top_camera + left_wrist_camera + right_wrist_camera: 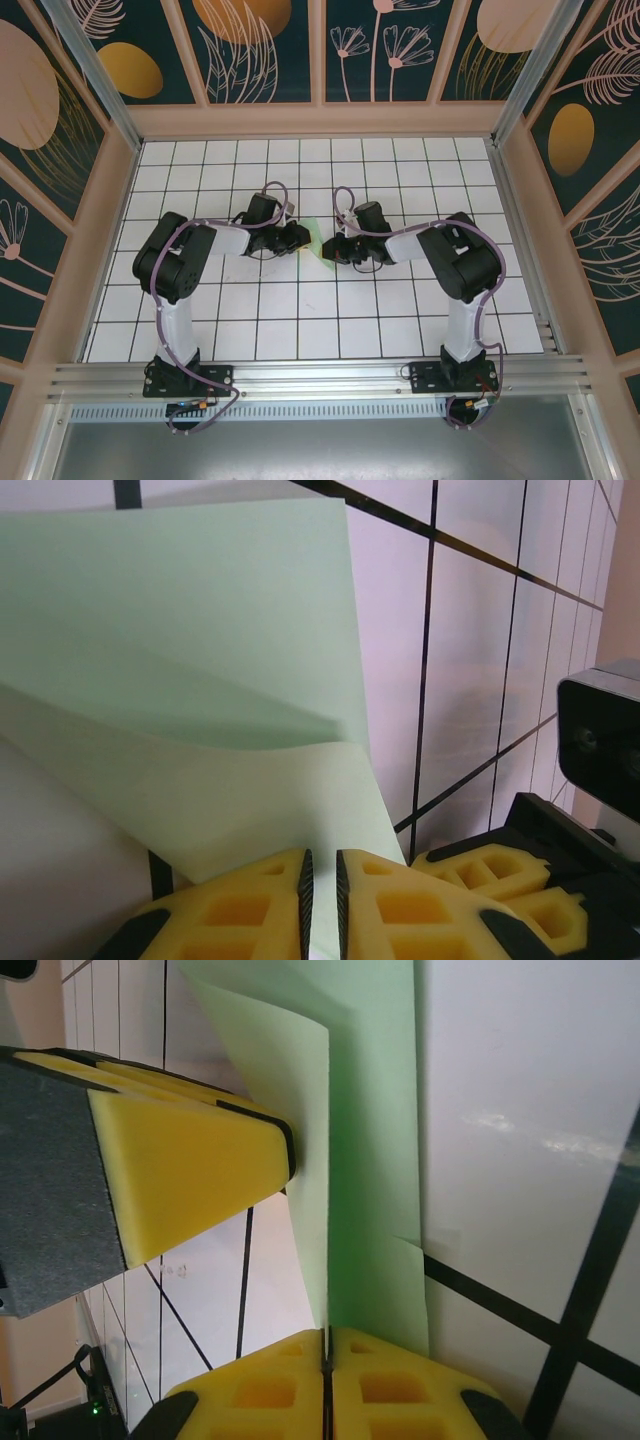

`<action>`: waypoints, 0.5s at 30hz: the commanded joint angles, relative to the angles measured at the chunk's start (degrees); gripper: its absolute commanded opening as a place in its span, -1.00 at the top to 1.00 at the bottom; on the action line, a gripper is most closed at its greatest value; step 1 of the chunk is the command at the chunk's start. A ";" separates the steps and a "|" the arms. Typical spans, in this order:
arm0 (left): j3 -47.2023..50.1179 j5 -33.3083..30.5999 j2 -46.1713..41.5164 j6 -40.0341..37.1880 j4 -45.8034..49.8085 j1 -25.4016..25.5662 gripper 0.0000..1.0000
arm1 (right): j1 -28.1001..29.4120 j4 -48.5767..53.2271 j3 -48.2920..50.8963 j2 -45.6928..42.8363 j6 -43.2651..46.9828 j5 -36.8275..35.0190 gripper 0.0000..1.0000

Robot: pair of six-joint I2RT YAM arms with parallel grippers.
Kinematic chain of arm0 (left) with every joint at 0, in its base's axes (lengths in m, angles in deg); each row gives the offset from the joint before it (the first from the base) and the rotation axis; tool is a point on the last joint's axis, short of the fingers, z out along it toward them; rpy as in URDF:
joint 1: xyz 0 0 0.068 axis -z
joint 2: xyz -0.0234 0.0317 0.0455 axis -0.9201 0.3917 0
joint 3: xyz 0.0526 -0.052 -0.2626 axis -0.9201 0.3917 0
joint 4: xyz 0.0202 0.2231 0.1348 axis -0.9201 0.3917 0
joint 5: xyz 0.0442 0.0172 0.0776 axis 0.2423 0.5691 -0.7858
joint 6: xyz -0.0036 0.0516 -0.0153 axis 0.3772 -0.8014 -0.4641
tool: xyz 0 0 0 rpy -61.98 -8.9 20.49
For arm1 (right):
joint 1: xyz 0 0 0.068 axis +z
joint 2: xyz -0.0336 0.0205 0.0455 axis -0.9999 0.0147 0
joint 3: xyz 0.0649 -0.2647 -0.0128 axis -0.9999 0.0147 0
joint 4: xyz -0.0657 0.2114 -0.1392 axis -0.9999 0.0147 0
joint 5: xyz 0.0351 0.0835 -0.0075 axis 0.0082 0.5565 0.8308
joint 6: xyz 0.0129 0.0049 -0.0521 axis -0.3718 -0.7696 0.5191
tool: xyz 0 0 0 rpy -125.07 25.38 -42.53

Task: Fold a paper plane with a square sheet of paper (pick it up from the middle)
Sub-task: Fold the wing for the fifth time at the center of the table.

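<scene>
The square sheet of paper (314,237) is pale mint green and lies at mid-table between the two grippers. One flap of the square sheet of paper (200,630) is lifted and bent over the rest. My left gripper (302,240) reaches it from the left. The left gripper (321,880) has its jaws drawn to a narrow slit with the bent paper in it. My right gripper (327,1345) is shut on the upright fold of the sheet (375,1160), with the left gripper's yellow finger (200,1155) touching the flap's edge. A paper plane is out of view.
The table (400,330) is white tiles with black grid lines, ringed by a raised pale frame (320,120) and patterned walls. The right gripper's yellow fingers (490,875) and wrist camera (600,745) sit close at the right in the left wrist view.
</scene>
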 commanded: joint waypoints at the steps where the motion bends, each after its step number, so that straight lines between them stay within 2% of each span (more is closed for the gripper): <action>1: 0.07 -7.65 4.00 -2.18 5.38 -0.23 0.63 | 0.42 2.99 -0.15 -2.23 0.34 0.36 0.76; 15: 0.05 -7.57 4.57 -2.40 5.74 -0.23 0.64 | 0.44 6.35 3.08 -5.05 0.25 0.17 0.75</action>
